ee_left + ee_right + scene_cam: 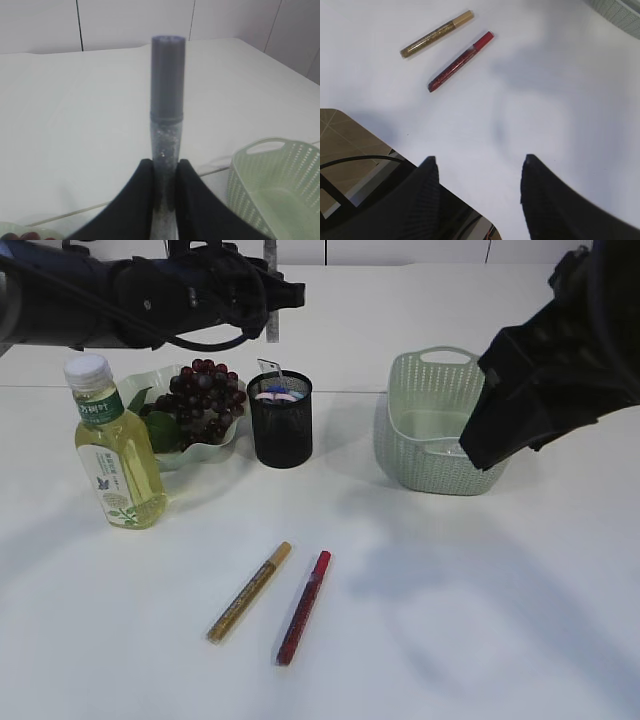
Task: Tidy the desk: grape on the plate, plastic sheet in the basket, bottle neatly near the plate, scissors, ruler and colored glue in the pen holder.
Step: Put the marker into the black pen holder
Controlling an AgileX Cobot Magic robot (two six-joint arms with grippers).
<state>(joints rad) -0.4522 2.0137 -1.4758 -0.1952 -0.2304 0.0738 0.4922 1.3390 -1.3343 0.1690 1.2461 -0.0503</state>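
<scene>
Glitter glue pen (167,125) with a grey cap, pinched upright between the two black fingers (137,200) of the left gripper (272,315), high above the back of the white table (450,620). In the exterior view this gripper hangs over the black mesh pen holder (280,425), which already contains items with blue and pink handles and a strip of metal; I cannot tell exactly what each one is.

Two more glue pens lie on the table near the front: a gold glue pen (249,592) and a red glue pen (304,607), side by side, slanted, apart from each other.

Left of the pen holder, a bunch of dark grapes (205,400) sits on a pale green plate (170,460). A bottle (112,445) of yellow drink stands upright just in front of the plate's left side.

On the right stands a light green basket (430,430). The right gripper (479,175) hovers near the basket with its fingers spread apart, holding nothing.
</scene>
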